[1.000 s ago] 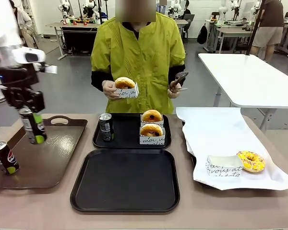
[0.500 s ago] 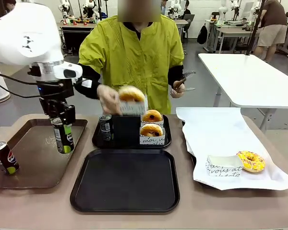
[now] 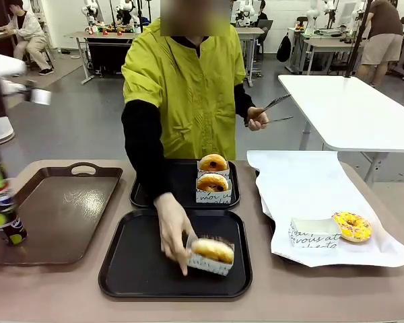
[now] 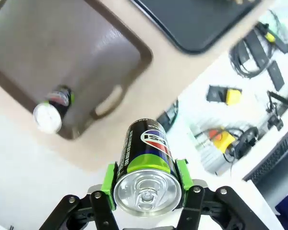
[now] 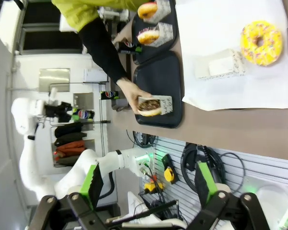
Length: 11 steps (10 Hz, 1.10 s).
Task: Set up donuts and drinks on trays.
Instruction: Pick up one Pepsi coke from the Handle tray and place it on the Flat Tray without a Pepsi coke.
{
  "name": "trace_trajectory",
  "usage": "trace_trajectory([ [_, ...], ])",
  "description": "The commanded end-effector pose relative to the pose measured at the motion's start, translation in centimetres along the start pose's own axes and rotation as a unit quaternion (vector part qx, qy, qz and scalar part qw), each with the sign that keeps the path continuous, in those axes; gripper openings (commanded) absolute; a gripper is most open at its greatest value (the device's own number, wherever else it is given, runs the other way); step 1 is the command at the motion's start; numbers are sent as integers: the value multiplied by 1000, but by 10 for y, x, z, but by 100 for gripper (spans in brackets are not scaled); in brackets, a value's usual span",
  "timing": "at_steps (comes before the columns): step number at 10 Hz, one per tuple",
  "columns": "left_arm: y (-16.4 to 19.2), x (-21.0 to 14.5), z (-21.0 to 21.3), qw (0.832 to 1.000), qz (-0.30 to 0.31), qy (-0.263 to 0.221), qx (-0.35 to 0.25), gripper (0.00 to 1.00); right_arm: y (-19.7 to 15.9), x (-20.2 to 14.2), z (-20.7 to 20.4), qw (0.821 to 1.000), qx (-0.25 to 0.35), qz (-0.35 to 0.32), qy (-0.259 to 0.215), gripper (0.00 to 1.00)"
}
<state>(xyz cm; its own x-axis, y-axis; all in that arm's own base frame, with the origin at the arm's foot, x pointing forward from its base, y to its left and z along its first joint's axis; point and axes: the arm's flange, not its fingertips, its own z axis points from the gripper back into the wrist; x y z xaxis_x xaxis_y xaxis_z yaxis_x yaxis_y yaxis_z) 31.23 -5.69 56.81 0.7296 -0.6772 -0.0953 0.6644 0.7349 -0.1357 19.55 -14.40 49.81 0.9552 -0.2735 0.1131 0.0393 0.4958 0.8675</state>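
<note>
Swung out to nine o'clock, the left gripper (image 4: 146,175) is clamped on a dark silver-topped soda can (image 4: 145,163) beside the brown tray (image 3: 60,208) on the tan table (image 3: 310,289); a white workbench (image 3: 350,108) stands behind. Right gripper (image 5: 149,184) gapes wide, empty. Person's hand (image 3: 174,232) touches a boxed golden donut (image 3: 212,252), possibly chocolate-iced, on the near black tray (image 3: 138,262) at six o'clock.

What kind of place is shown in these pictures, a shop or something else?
Probably a robotics lab staged as a donut counter, not a real shop: white work tables stand behind, loose cables lie nearby, and boxed donuts wait on a black tray.
</note>
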Motion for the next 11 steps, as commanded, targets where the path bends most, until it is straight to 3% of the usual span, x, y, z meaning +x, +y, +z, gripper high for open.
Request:
trace_trajectory([
  [1, 6, 2, -3, 1000, 10, -4, -3, 59, 1, 1, 0, 1000, 9, 8, -1, 100],
  [3, -2, -22, 7, 1000, 5, -7, -5, 59, 1, 1, 0, 1000, 9, 8, -1, 100],
  [11, -2, -22, 7, 1000, 5, -7, -5, 59, 1, 1, 0, 1000, 9, 8, -1, 100],
])
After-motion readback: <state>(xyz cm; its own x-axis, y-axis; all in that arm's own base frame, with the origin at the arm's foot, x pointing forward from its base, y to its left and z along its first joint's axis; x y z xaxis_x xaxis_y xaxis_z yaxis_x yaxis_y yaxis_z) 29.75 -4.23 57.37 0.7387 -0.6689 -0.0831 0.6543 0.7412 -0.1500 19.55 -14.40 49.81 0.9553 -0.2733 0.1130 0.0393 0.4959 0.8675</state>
